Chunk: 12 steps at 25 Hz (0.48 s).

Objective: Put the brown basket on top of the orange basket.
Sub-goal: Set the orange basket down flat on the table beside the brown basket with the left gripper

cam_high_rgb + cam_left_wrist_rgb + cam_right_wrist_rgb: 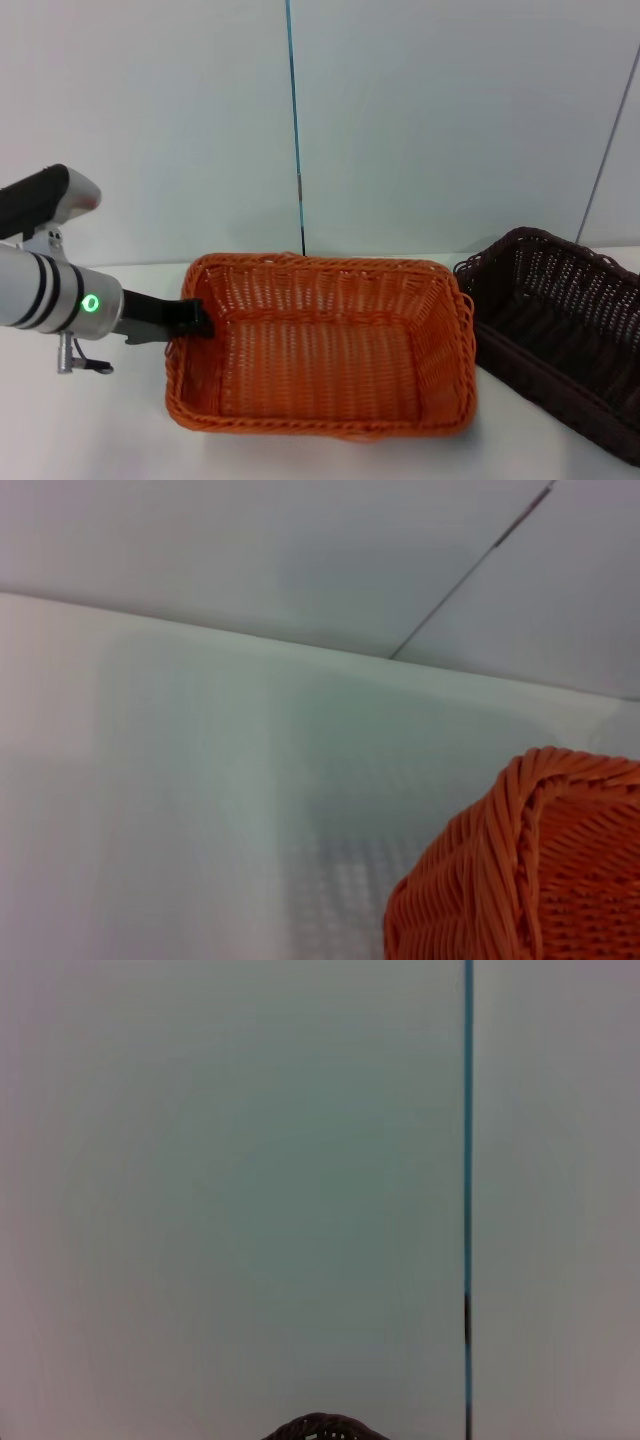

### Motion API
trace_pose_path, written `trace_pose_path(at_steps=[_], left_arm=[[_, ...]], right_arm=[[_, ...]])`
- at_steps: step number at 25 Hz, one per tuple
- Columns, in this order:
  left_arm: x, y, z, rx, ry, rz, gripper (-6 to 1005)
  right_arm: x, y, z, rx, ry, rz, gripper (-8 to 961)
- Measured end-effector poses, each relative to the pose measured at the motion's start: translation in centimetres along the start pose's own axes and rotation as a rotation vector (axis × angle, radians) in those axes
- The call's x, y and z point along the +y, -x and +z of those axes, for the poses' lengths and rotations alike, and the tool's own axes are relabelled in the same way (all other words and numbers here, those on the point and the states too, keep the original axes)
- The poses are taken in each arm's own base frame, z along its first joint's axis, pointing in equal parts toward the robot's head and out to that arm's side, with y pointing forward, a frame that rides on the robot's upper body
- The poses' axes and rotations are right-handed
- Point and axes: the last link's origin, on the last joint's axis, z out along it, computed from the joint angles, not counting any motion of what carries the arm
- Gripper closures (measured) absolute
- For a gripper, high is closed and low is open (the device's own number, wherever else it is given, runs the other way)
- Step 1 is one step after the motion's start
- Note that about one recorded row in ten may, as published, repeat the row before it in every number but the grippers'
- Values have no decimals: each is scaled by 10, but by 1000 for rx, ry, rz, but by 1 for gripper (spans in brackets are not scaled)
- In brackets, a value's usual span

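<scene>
There is a white desk [90, 430] at the bottom. It is smooth and a bit shiny. Behind the desk stands a pale wall [450, 120] made of big flat panels. A thin blue line [293, 110] runs straight up and down the wall where two panels meet. Low down, the line turns dark. A thin grey line [607, 150] leans across the wall far over on the right side.
</scene>
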Motion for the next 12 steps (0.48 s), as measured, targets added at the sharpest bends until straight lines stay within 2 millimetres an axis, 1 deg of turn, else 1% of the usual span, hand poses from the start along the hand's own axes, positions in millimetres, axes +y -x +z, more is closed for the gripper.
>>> trace_pose_path(at_steps=[6,12], left_arm=[[9,3,6,-9,14,8,861],[5,6,7,-3,6,-14,860]], right_arm=[[1,-1,0,2,3,0,37],[2,-1,0,1,5,-2,37]])
